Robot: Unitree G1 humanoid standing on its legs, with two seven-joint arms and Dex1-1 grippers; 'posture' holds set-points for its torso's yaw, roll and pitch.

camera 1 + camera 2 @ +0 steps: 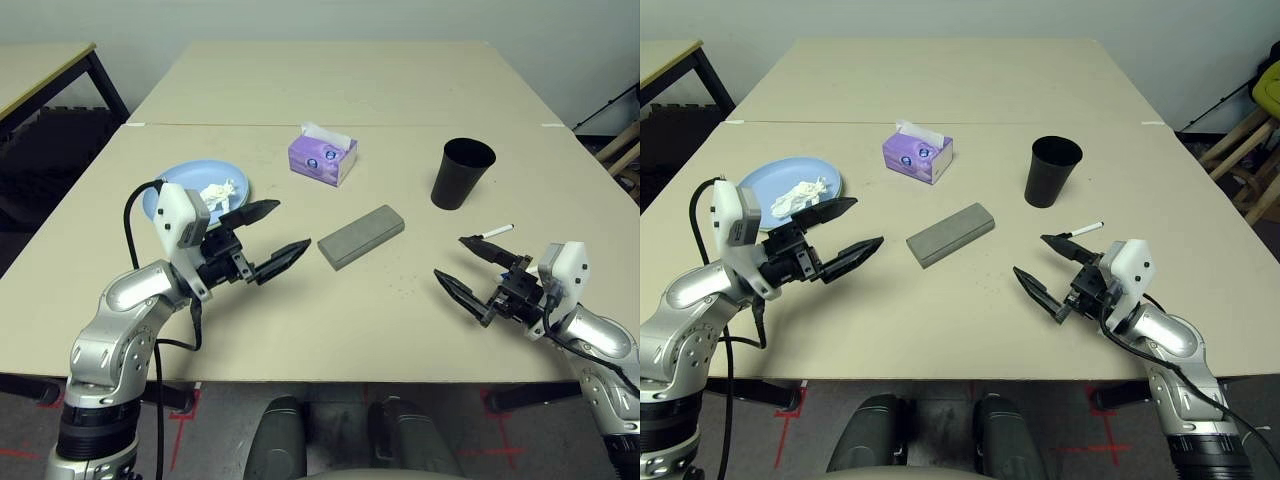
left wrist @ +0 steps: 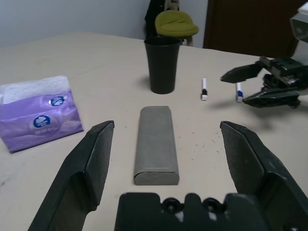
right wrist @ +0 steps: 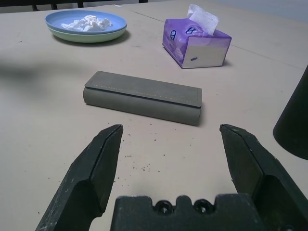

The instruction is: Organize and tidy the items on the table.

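Wide pale beige rectangular desk (image 1: 330,320) w/ thin seam line across far part; all items on near section.

Left end effector (image 1: 274,238), black two-finger type, hovered above desk at near left, fingers spread wide, nothing held. Pointed twd grey case. Right end effector (image 1: 1044,266) at near right, also spread wide, empty, aimed inward twd same case.

Round blue plate (image 1: 770,182) stacked on green plate (image 3: 96,37), far left, just behind left end effector. Green rim visible under blue one in right wrist view. Crumpled white tissue (image 1: 800,192) lay on blue plate.

Purple cardboard tissue box (image 1: 322,157) w/ white sheet sticking out top, centre, near seam.

Black tapered plastic cup (image 1: 461,173) upright, right of centre, apart from box.

Grey oblong fabric glasses case (image 1: 361,236) lay closed, flat, at an angle, mid-desk between both end effectors, touching neither.

Two white markers w/ dark caps: one (image 2: 204,89) beside cup on right-hand side, second (image 2: 237,92) next to it, partly behind right end effector's fingers in left wrist view. Both flat on desk.
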